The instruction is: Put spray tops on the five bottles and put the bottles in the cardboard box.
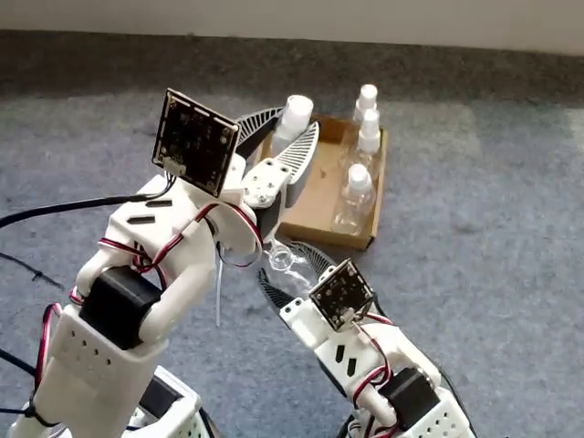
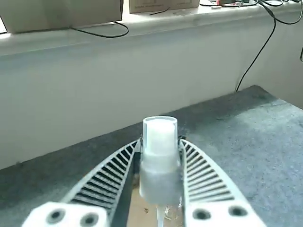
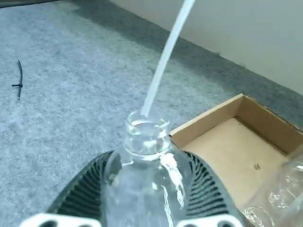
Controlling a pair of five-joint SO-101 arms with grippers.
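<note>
The left gripper [image 2: 161,142] is clamped on a white spray top [image 2: 160,163], one ribbed finger on each side of its collar, the cap end pointing up. In the high view this gripper [image 1: 285,137] sits over the far left corner of the cardboard box [image 1: 315,196], with the spray top [image 1: 296,111] standing out above its fingers.

Just nearer, the right gripper [image 1: 290,271] is closed around a clear bottle [image 1: 281,257], gripping it below the open neck. In the right wrist view the right gripper [image 3: 149,158] holds the bottle [image 3: 147,194] by its shoulders, and a thin white dip tube [image 3: 163,61] slants down towards its mouth.

Past both grippers, the box lies on the grey carpet [image 1: 474,274], touching neither arm. Three bottles stand along its right side, each with a white top on: one far [image 1: 366,97], one behind it [image 1: 369,132] and one nearer [image 1: 356,193]. The left half of the box floor [image 3: 232,142] is bare cardboard.
</note>
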